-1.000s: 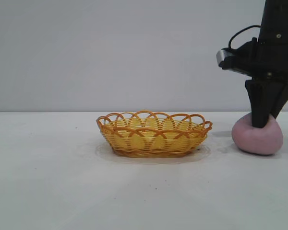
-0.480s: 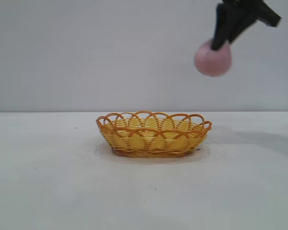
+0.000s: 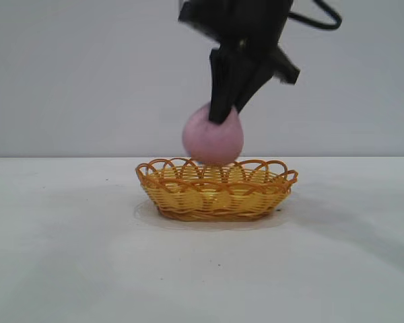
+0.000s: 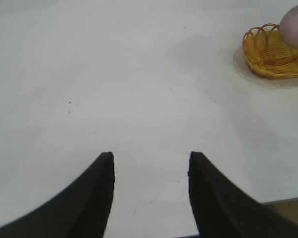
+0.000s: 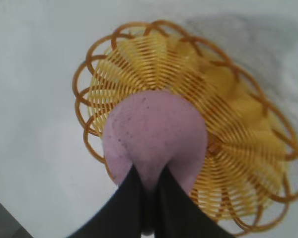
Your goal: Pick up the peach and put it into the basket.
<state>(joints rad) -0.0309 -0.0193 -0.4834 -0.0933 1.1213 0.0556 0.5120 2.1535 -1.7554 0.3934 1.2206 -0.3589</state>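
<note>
Matte pinkish-mauve rounded peach [image 3: 213, 138] is pinched at 12 o'clock by right gripper [image 3: 223, 114] fingers, hanging just above yellow wicker basket [image 3: 216, 190]; judged soft, light. Left gripper [image 4: 150, 171] fingers are held apart, nothing gripped.

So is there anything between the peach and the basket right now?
No. In the exterior view the peach, pinched by the right gripper, hangs just above the basket; nothing lies between. The right wrist view agrees.
</note>
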